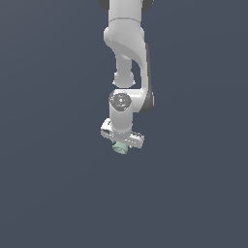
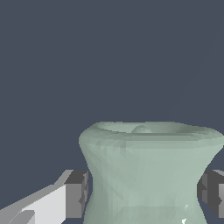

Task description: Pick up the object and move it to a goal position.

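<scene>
The object [image 2: 146, 170] is a pale mint-green spool with a narrowed waist, and it fills much of the wrist view. My gripper [image 2: 144, 194] sits around that waist, with one dark pad [image 2: 76, 194] against one side and the other pad [image 2: 214, 192] against the opposite side. In the exterior view the white arm points straight down at the middle of the frame. The object [image 1: 119, 149] peeks out just under the gripper's [image 1: 121, 145] white hand. Whether the object rests on the surface or hangs above it cannot be told.
A plain dark blue-grey surface [image 1: 53, 193] surrounds the arm on all sides. No other objects, walls or edges show in either view.
</scene>
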Robot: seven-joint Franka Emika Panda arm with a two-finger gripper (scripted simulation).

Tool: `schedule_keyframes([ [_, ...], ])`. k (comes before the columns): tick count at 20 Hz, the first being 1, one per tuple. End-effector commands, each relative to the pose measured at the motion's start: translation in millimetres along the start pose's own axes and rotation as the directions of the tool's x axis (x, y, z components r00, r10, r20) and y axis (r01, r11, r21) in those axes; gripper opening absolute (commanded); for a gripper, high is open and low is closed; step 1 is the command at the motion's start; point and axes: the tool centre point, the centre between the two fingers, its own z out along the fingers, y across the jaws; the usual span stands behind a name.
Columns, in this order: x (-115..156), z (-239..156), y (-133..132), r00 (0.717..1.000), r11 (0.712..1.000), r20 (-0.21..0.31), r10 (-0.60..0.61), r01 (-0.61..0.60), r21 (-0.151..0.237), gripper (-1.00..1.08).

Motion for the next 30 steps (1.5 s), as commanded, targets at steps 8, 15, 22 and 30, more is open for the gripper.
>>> schedule_keyframes([
  [8,-19,-23,29,1.000,1.000,-0.001,0.000,0.000,0.000,-1.00],
  [15,-44,-54,70,1.000,1.000,0.000,0.001,-0.001,0.001,-1.00],
  [22,-64,-80,103,1.000,1.000,0.000,0.001,-0.001,0.001,-1.00],
  [30,-72,-94,120,1.000,1.000,-0.001,0.002,-0.002,0.001,-1.00],
])
